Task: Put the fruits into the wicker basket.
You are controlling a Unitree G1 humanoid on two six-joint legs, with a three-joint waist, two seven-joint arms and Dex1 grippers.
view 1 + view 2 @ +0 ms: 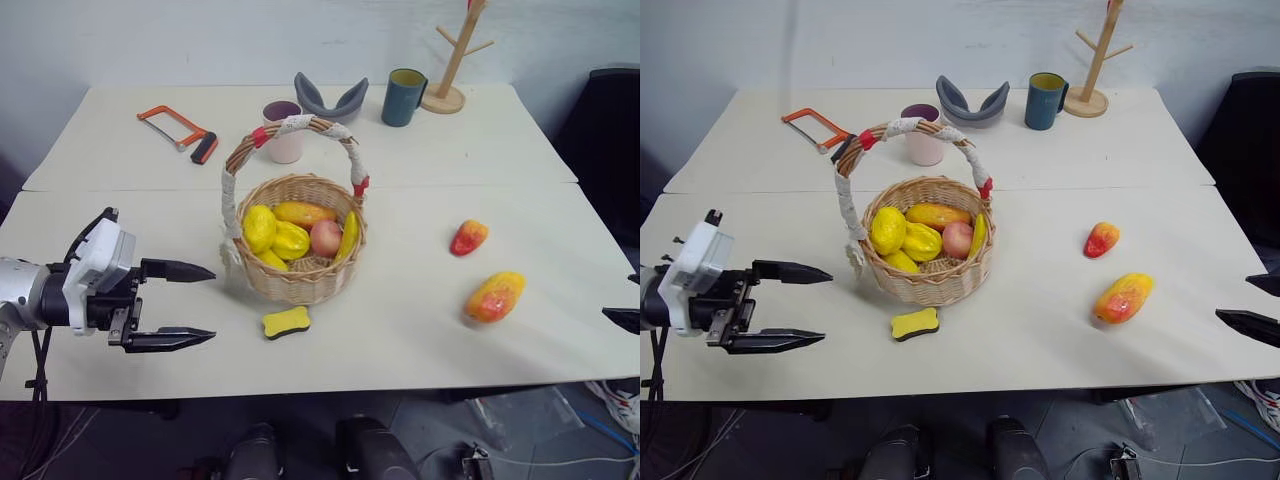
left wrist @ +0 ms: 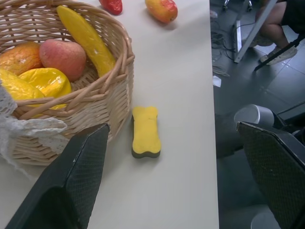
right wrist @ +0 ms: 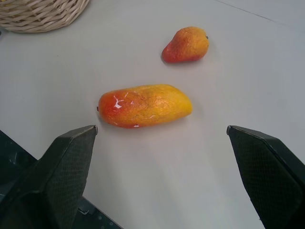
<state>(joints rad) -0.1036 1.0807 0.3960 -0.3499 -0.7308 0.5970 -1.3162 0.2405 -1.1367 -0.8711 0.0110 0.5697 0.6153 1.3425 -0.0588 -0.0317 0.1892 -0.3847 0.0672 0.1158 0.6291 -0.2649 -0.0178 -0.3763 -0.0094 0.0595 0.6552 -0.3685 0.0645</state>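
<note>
Right side: bare table lies all around the mango [image 1: 494,297] and the smaller red fruit [image 1: 468,237]; both lie apart.
Between fruits and wicker basket [image 1: 300,280]: open tabletop.
Over the basket: its arched handle [image 1: 290,130] crosses the opening.
Near the basket: a yellow sponge [image 1: 286,322] lies beside my spread left gripper [image 1: 185,305].

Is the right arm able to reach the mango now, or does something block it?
Probably yes. The right pincer is open and faces the mango, which lies alone on bare table. The smaller red-orange fruit lies beyond it, apart.
</note>
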